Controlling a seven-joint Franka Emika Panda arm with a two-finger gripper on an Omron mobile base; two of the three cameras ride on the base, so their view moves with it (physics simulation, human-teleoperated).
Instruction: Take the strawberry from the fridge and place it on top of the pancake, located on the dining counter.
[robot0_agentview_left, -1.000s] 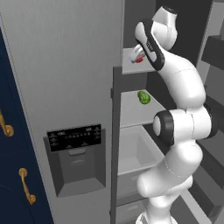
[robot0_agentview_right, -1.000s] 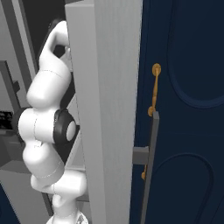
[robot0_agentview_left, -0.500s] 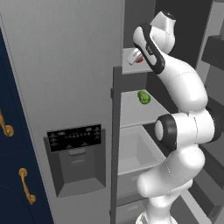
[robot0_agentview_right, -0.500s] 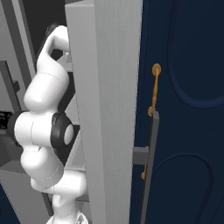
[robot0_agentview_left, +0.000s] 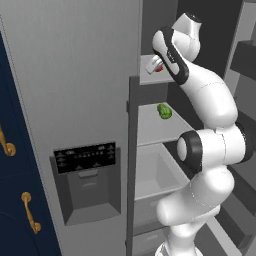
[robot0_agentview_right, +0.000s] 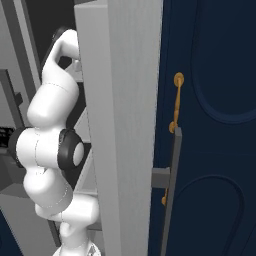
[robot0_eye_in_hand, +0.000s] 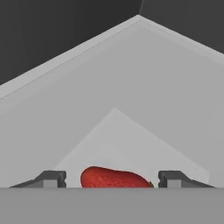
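The fridge (robot0_agentview_left: 75, 90) stands open, and my arm reaches up onto its top pale grey shelf (robot0_agentview_left: 147, 60). The strawberry (robot0_agentview_left: 160, 69), small and red, lies on that shelf right at my gripper (robot0_agentview_left: 155, 67). In the hand view the strawberry (robot0_eye_in_hand: 114, 178) lies on its side between the two dark fingertips (robot0_eye_in_hand: 52, 178). My gripper (robot0_eye_in_hand: 112, 179) is open around it, with a narrow gap showing on each side of the fruit. The pancake and the dining counter are out of view.
A green rounded item (robot0_agentview_left: 164, 111) sits on the shelf below, above a pale drawer (robot0_agentview_left: 155, 172). The grey fridge door (robot0_agentview_right: 120, 125) with its bar handle (robot0_agentview_right: 170, 195) stands close on my right. Navy cabinets with gold handles (robot0_agentview_left: 30, 212) flank the fridge.
The fingertips have drawn in closer to the strawberry. The arm's elbow has shifted slightly; the strawberry has not moved on the shelf.
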